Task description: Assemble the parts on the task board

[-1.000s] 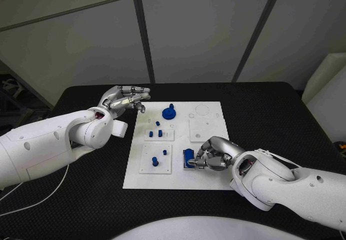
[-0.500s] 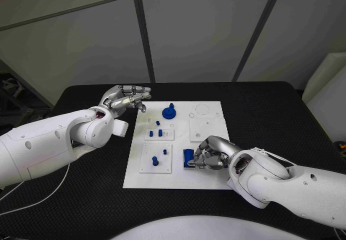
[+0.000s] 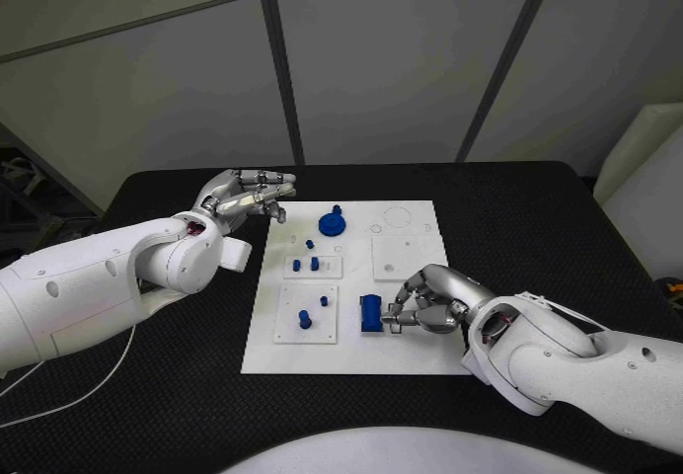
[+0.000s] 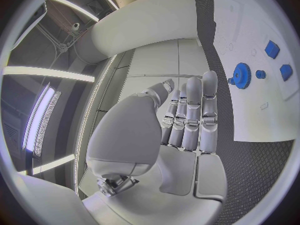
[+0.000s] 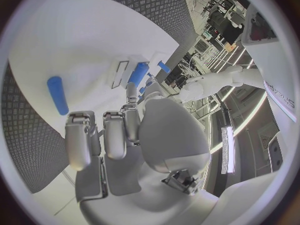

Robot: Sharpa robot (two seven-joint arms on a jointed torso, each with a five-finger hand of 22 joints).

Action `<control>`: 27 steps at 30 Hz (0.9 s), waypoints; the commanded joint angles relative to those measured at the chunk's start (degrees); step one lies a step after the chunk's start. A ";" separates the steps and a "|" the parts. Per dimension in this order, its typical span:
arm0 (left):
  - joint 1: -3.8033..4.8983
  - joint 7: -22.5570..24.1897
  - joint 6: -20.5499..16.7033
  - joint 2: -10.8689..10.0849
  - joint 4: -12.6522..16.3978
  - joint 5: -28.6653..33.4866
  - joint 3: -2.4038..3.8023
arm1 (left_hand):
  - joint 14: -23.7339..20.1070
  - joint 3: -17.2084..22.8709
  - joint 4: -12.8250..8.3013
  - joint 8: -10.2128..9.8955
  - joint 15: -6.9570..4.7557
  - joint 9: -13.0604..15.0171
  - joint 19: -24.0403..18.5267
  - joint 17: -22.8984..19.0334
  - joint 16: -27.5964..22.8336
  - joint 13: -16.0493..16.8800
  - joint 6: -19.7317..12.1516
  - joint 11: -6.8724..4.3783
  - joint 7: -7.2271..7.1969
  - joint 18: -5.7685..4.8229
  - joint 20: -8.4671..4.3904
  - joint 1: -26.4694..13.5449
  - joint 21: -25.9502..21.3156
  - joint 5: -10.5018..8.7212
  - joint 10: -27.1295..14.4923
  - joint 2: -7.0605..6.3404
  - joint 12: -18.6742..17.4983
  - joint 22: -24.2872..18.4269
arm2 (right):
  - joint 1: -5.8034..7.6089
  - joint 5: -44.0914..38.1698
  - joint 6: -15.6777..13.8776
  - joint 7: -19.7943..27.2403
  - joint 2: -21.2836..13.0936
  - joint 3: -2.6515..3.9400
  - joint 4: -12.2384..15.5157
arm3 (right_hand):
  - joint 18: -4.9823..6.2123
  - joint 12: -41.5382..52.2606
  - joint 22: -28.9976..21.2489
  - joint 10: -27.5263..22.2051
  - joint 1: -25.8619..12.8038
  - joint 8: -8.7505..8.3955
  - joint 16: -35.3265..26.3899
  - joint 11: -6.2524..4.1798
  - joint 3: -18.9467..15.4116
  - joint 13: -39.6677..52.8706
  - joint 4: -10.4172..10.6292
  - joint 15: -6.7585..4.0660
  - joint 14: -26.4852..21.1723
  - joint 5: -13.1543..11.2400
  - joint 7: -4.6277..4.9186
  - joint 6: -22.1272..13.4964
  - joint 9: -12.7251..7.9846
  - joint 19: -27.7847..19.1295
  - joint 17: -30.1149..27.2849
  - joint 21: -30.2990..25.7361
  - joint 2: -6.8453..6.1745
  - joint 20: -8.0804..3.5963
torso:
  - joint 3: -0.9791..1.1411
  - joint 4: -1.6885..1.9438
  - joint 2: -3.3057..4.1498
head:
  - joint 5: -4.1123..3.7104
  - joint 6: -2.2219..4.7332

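While you watch the black table (image 3: 541,212), note that the flat white rectangular task board (image 3: 413,355) lies in its middle, and that the main change over the last second is at the near right: your right hand (image 3: 427,301) has drawn back a little to the right from the upright blue oblong block (image 3: 370,312), which it was pressed against a moment ago. Its fingers are now curled loosely and hold nothing, with the block standing free just left of them near the board's near-middle. I judge this as a release, so the block may be placed or the grip may need retaking; whether it sits in a socket I cannot tell. Your left hand (image 3: 250,195) has not moved: it hovers at the board's far left corner, fingers extended together, empty. Among the smaller pieces, the round blue toothed gear with a knob (image 3: 332,223) sits at the far middle of the board, and short blue pegs (image 3: 306,264) stand on small white raised plates between gear and block, two of them (image 3: 305,318) left of the block.
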 commanded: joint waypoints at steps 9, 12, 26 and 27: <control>-0.10 0.45 0.34 -0.03 -0.10 0.06 0.02 | -0.26 0.14 -0.29 0.19 -0.01 -0.08 -0.42 -0.06 0.26 -0.07 -0.07 -0.07 0.17 -0.63 0.13 -0.26 0.24 0.05 -0.48 0.35 0.18 0.08 | 0.91 3.90 0.60 4.04 -7.97 1.20 0.76 | -0.87 -2.88 15.10 -1.12 0.89 -6.10 -0.33 1.90 -0.55 -7.51 0.58 1.82 4.03 1.69 2.25 -3.51 -3.01 6.05 5.14 0.38 0.49 1.25 | -0.04 -0.23 -0.22 | -1.21 0.32; -0.12 0.46 0.31 -0.03 -0.12 0.06 0.01 | -0.26 0.14 -0.29 0.19 -0.01 -0.08 -0.42 -0.06 0.26 -0.07 -0.07 -0.07 0.17 -0.63 0.13 -0.26 0.24 0.05 -0.48 0.35 0.18 0.08 | 0.97 1.43 1.89 2.49 -9.43 1.24 0.86 | -0.87 -2.81 15.10 -0.97 1.25 -6.61 -0.29 1.91 -0.60 -7.43 0.57 1.89 4.05 1.86 2.26 -3.06 -3.33 6.05 5.23 0.38 0.59 1.37 | -0.01 -0.28 -0.14 | -1.68 0.39; -0.27 0.46 0.34 0.00 -0.12 0.06 0.00 | -0.26 0.14 -0.29 0.19 -0.01 -0.08 -0.42 -0.06 0.26 -0.07 -0.07 -0.07 0.17 -0.63 0.13 -0.26 0.24 0.05 -0.48 0.35 0.18 0.08 | 0.91 -8.27 10.24 -5.31 -11.21 1.23 1.78 | -0.87 -3.50 15.10 -0.70 0.21 -7.82 -0.70 1.38 -3.10 -7.66 2.08 1.53 3.92 1.13 1.54 0.98 -4.13 6.05 4.72 0.38 -1.19 1.25 | 0.04 -0.15 -0.06 | -2.91 0.33; -0.28 0.46 0.35 0.00 -0.11 0.06 -0.01 | -0.26 0.14 -0.29 0.19 -0.01 -0.08 -0.42 -0.06 0.26 -0.07 -0.07 -0.07 0.17 -0.63 0.13 -0.26 0.24 0.05 -0.48 0.35 0.18 0.08 | 0.89 -8.70 10.57 -5.60 -11.01 1.22 1.67 | -0.87 -3.53 15.10 -0.70 0.15 -7.83 -0.73 1.37 -3.17 -7.68 2.15 1.52 3.92 1.14 1.52 1.04 -4.12 6.05 4.68 0.38 -1.24 1.24 | 0.05 -0.15 -0.06 | -2.89 0.30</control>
